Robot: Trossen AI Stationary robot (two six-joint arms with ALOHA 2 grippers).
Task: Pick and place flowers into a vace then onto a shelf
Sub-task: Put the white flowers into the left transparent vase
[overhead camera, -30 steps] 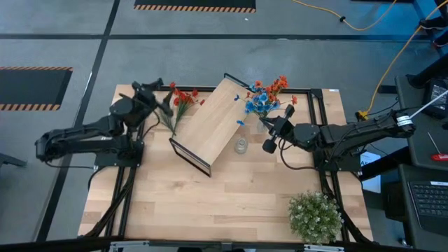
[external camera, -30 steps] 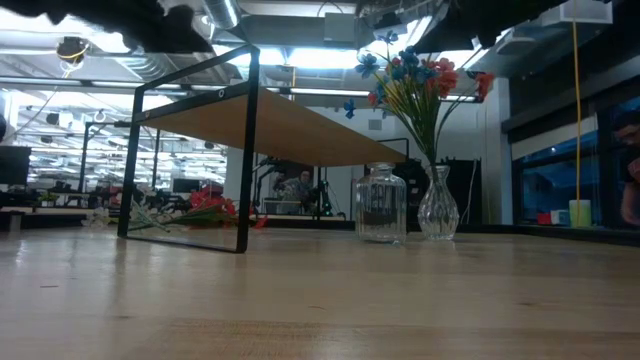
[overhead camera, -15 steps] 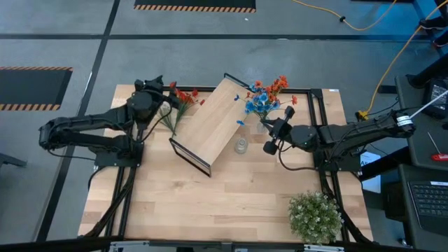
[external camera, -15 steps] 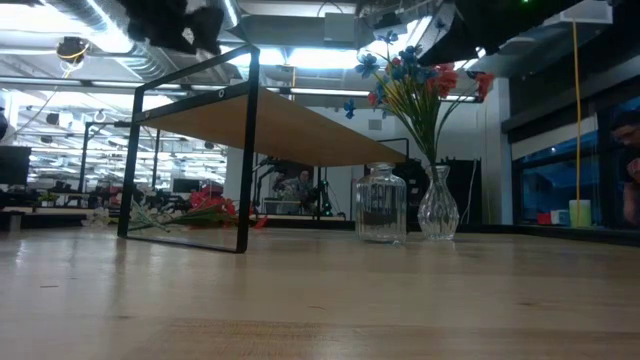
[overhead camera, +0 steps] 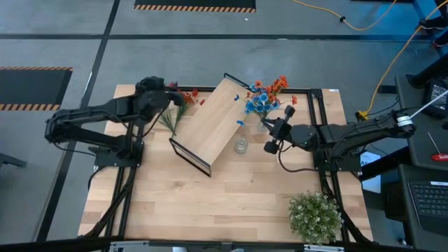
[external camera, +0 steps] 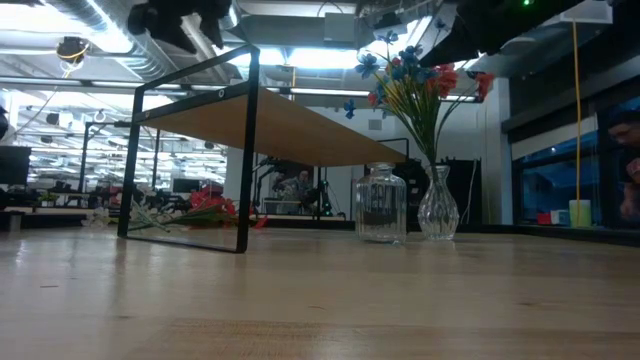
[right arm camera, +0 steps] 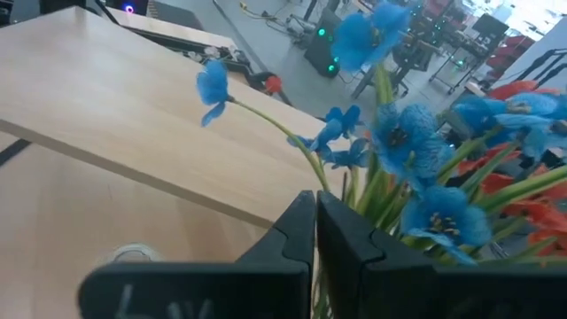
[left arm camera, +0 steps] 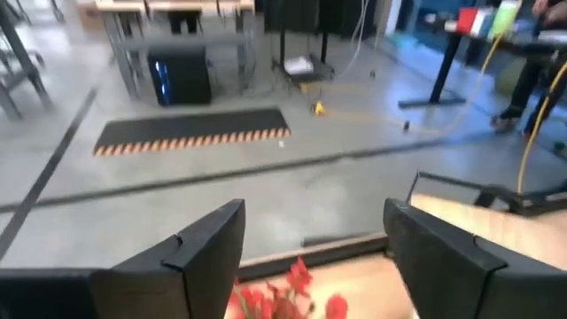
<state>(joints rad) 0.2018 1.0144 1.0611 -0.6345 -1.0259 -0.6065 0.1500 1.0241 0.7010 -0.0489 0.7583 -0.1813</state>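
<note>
Left end effector, fingers spread and empty, hovers over the loose red-orange artificial flowers lying flat on the light wooden table, stems pointing toward the table's near-left. Right end effector, clenched and empty, sits just beside the upright blue-and-orange flowers in the clear glass vase, next to the light-wood, black-framed shelf.

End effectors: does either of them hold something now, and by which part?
Nothing is held. The left end effector is open above the red flowers. The right end effector is shut and empty, beside the bouquet.
</note>
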